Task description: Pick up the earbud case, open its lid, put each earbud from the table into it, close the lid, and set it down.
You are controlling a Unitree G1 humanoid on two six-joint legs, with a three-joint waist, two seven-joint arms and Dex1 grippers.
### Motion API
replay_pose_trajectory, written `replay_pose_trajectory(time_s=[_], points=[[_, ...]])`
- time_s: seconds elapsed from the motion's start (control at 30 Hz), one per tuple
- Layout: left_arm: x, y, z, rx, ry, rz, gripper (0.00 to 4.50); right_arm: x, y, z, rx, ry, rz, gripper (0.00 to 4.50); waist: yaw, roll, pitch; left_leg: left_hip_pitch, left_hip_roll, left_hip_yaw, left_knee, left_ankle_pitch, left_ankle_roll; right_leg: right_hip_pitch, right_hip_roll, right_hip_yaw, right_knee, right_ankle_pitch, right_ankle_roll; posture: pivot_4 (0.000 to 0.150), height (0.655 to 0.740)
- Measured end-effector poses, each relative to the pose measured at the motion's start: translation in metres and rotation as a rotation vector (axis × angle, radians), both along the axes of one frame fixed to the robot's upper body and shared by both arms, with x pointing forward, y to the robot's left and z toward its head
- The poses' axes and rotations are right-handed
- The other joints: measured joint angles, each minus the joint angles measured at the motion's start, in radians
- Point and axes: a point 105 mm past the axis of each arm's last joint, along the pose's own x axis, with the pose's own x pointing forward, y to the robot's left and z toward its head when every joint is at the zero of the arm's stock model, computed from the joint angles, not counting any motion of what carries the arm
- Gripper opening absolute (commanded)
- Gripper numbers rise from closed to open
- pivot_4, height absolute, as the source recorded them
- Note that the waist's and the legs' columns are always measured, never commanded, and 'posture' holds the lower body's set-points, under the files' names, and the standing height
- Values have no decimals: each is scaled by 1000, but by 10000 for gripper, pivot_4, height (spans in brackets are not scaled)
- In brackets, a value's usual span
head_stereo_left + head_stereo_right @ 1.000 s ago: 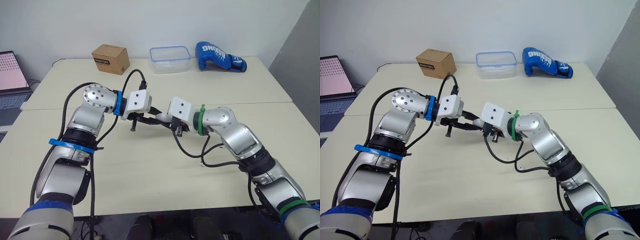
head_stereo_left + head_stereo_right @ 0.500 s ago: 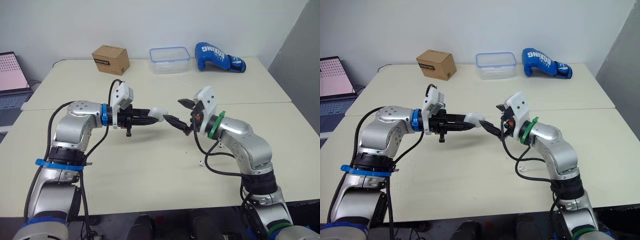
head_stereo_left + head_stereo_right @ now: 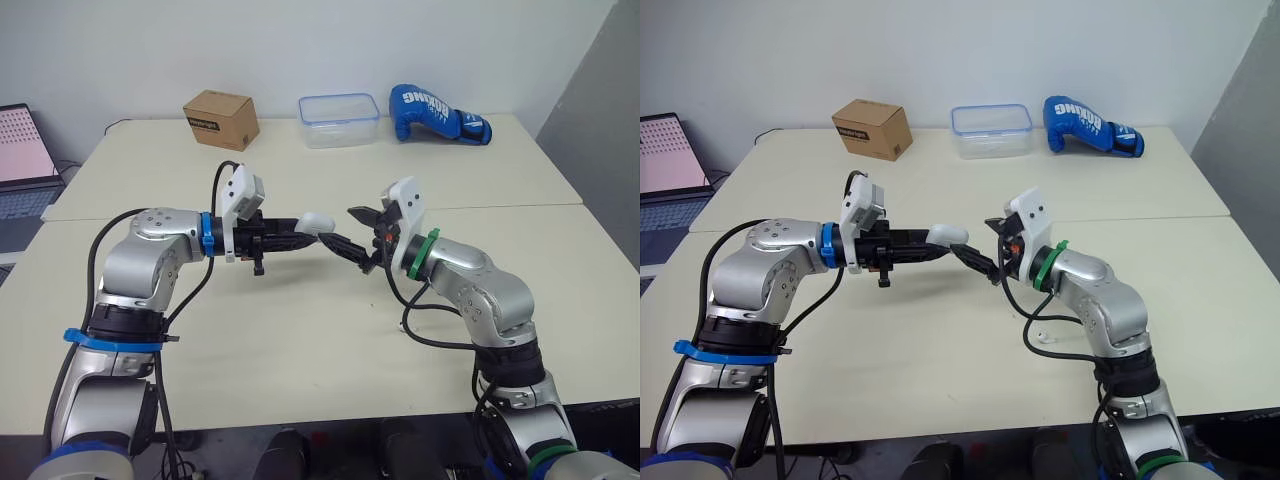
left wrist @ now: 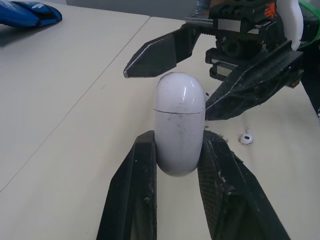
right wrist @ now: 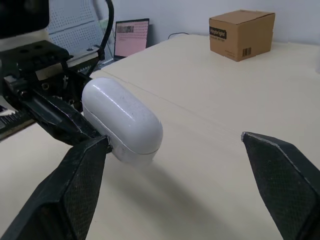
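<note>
The white earbud case (image 4: 179, 120) is held above the middle of the table, lid closed, with my left gripper (image 3: 310, 228) shut on its lower half. My right gripper (image 3: 340, 227) faces it, open wide, with the lid end of the case (image 5: 122, 120) between its spread fingers. One right finger (image 5: 80, 185) lies close against the case, and the other (image 5: 280, 170) stands well apart. A small white earbud (image 4: 245, 137) lies on the table under the right forearm, also in the right eye view as the earbud (image 3: 1039, 338).
A cardboard box (image 3: 221, 118), a clear plastic container (image 3: 340, 105) and a blue boxing glove (image 3: 440, 112) stand along the table's far edge. A laptop (image 3: 22, 150) sits off the table's left side. A seam (image 3: 520, 207) runs across the table.
Both wrists have turned and the right gripper has opened, with the case staying in the left one. Since half a second ago the open right gripper has moved in around the case's lid end.
</note>
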Motion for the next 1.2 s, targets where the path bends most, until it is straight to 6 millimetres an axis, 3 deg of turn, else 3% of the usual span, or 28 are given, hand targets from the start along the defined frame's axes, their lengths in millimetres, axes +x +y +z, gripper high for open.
replay_pose_trajectory(time_s=[0.13,0.3,0.4,0.53,0.63,0.73,1.0,1.1,1.2], points=[[-8,-5,-5,6,14,-45,7391,11,-19,14,95,37,-88,44282,1,0,0,0,0,0,0,0,0,0,0,0,0,0,0,1500,7400],[-6,-6,-5,-11,1,-28,7391,10,-22,12,154,120,-78,44282,1,0,0,0,0,0,0,0,0,0,0,0,0,0,0,1500,7400],[1,-14,-4,-85,-45,28,7391,6,-42,7,27,96,-84,44282,10,0,0,-1,-1,0,0,0,0,0,-1,0,-2,0,0,1500,7400],[15,-11,0,-175,-135,182,7391,-19,-74,-27,-233,114,-4,44282,24,0,0,-2,-2,1,0,0,0,1,-2,0,-4,0,0,1500,7400],[17,-15,0,-230,-182,261,7391,-53,-92,-68,-463,159,136,44282,25,0,0,-1,-2,1,0,0,0,2,-2,0,-6,0,1,1500,7400],[15,-18,-4,-252,-194,310,7391,-77,-100,-99,-565,195,261,44282,19,-1,0,0,0,4,0,0,0,2,-1,2,-6,-2,4,1500,7400],[12,-18,-5,-232,-253,346,7391,-65,-98,-121,-633,119,256,44282,19,-1,0,2,3,6,1,0,0,3,2,2,-6,0,1,1500,7400],[12,-17,-5,-231,-255,350,7391,-62,-100,-124,-676,77,257,38382,21,-1,0,2,3,6,1,0,0,4,2,2,-7,0,0,1500,7400],[12,-16,-8,-227,-251,354,7391,-60,-102,-124,-692,66,252,27606,24,-1,0,3,3,5,0,0,0,6,2,1,-9,0,0,1500,7400]])
